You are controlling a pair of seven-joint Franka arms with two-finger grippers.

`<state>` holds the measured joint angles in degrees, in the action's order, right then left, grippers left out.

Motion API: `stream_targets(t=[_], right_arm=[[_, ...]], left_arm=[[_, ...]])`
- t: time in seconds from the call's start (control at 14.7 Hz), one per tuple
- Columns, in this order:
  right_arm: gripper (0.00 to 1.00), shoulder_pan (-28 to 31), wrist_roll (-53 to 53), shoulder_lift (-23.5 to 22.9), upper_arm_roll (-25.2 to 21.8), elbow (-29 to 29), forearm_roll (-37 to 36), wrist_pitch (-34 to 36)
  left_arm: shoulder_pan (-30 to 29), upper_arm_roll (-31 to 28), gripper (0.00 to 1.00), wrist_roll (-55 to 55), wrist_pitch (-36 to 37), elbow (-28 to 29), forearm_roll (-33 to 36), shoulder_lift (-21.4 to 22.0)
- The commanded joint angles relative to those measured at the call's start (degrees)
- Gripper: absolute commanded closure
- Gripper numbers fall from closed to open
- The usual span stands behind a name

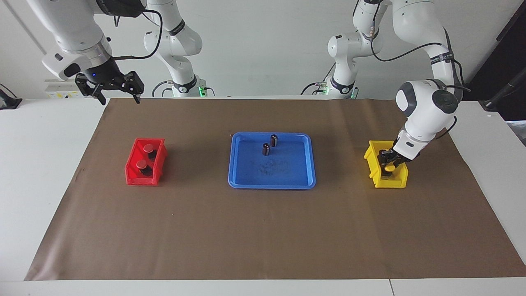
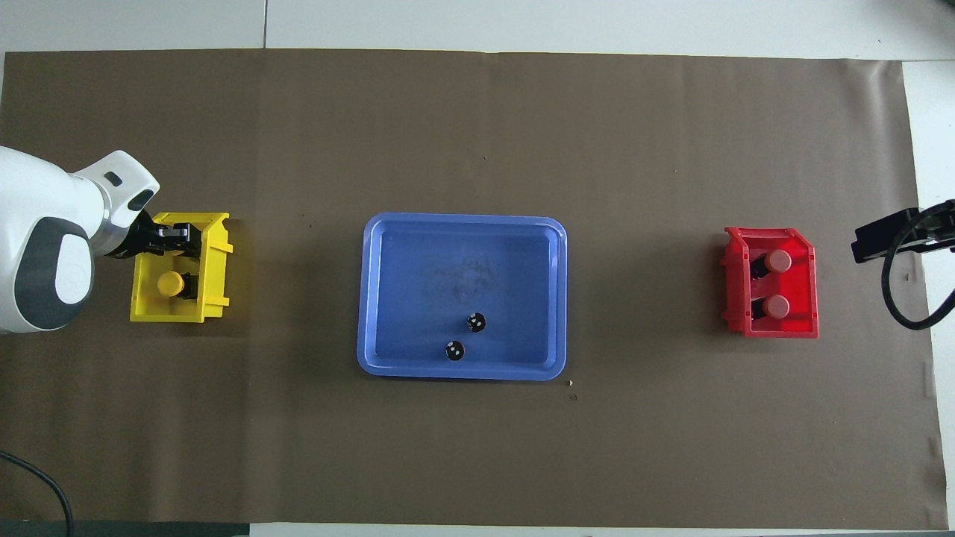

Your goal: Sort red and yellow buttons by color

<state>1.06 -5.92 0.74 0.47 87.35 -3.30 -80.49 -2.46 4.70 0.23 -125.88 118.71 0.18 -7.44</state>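
Brown mat (image 1: 263,230) covers white table (image 1: 45,164); wall plain.

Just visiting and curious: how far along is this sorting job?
Nearly finished. Both red buttons sit in the red bin. The left gripper is down in the yellow bin beside one visible yellow button. The blue tray holds only two dark cylinders. The right gripper waits.

No words, brands or numbers can be read on anything here. The white robot arm (image 1: 441,57), at about two o'clock in the facing view, carries a dark band with pale lettering, too small to make out. A white strip with yellow marks (image 1: 61,93), at about ten o'clock, is equally unreadable.
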Motion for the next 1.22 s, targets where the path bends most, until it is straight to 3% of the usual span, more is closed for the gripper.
stream_targets(t=[0.0, 0.14, 0.2, 0.27, 0.48, 0.81, 0.95, 1.15], right_arm=[[0.0, -0.09, 0.39, 0.58, -0.03, 0.63, 0.92, 0.94], [0.0, -0.18, 0.3, 0.76, 0.05, 0.72, 0.92, 1.03], [0.0, -0.18, 0.3, 0.76, 0.05, 0.72, 0.92, 1.03], [0.0, -0.18, 0.3, 0.76, 0.05, 0.72, 0.92, 0.95], [0.0, -0.09, 0.3, 0.76, 0.05, 0.72, 0.92, 1.03], [0.0, -0.18, 0.3, 0.84, 0.05, 0.72, 0.92, 1.03], [0.0, -0.09, 0.3, 0.84, 0.05, 0.72, 0.92, 1.03], [0.0, -0.18, 0.3, 0.76, 0.05, 0.72, 0.92, 1.03]], left_arm=[[0.35, -0.31, 0.32, 0.48, -0.25, -0.66, -1.41, 0.32], [0.26, -0.31, 0.23, 0.47, 2.64, -3.29, -1.5, 0.5], [0.18, -0.39, 0.04, 0.91, 5.88, -6.53, -1.5, 0.41], [0.26, -0.4, 0.0, 1.0, 10.26, -10.82, -1.42, 0.15], [0.44, 0.22, 0.0, 1.53, 18.8, -19.54, -1.41, 0.58], [0.44, 2.15, 0.0, 2.23, 38.93, -34.84, -0.62, 1.11], [0.7, 2.68, 0.0, 2.58, 43.33, -35.65, -0.8, 2.33], [0.7, 3.03, 0.0, 3.9, 43.61, -35.65, -1.06, 3.75]])
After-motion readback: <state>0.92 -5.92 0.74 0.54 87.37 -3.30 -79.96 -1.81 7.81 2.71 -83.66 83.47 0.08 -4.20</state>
